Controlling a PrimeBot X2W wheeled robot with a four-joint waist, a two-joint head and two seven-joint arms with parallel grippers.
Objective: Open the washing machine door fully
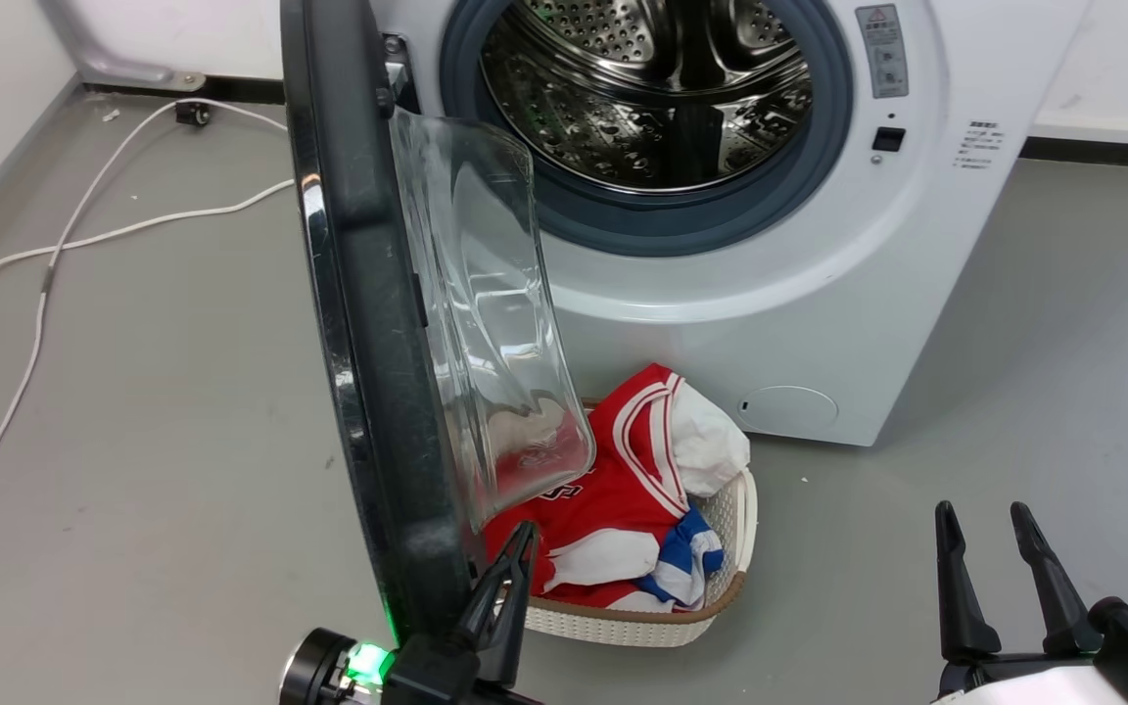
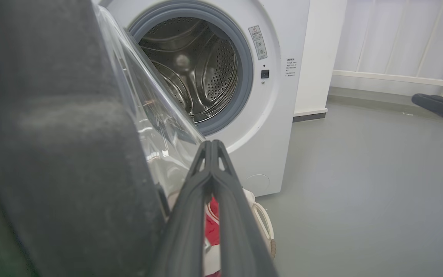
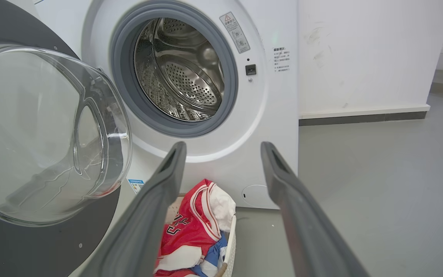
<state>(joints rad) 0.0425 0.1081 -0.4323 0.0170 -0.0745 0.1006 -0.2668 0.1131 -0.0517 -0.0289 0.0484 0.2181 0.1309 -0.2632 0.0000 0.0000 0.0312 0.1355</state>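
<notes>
Left gripper (image 1: 522,537) is pinched shut with nothing in it, tips tucked low against the inner face of the door (image 1: 378,343). I can't tell if they're actually touching. The door sticks out roughly square to the washing machine (image 1: 721,333), so there's more swing to go, away from my fingers. My worry is that closed tips make a skinny contact. If they ride up onto the glass bowl (image 1: 495,323) just above them, I'd guess they skid off and the door drifts back. The laundry basket (image 1: 623,627) sits just past the tips, easy to snag. Right gripper (image 1: 981,514) hangs spread wide, well off to the side, empty
</notes>
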